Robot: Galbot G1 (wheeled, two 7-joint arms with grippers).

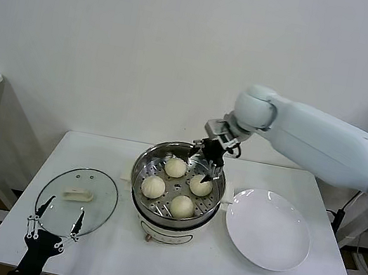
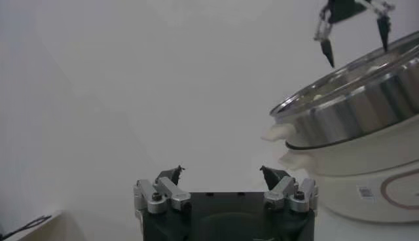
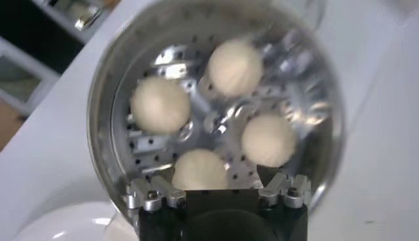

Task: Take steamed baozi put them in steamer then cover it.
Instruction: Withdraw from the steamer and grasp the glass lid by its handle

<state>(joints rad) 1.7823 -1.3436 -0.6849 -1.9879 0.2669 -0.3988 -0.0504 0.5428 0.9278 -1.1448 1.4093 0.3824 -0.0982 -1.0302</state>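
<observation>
The right hand is seen hanging over the far side of the steamer, its fingers spread and grasping nothing. Directly below it, four steamed baozi are counted on the perforated tray, each round, smooth and cream-white; one lies just under the fingertips, and the four are set apart from one another in a loose ring. In the right wrist view all four are seen inside the shiny steel wall. The steamer is a bright metal pot on a cream-white base, placed at the middle of the counter. One white plate, bare, is set just beside the steamer on the robot's right. One cover, clear glass with a cream handle, is laid flat on the counter to the left of the steamer. The left hand is held at the near edge of the cover, fingers released.
</observation>
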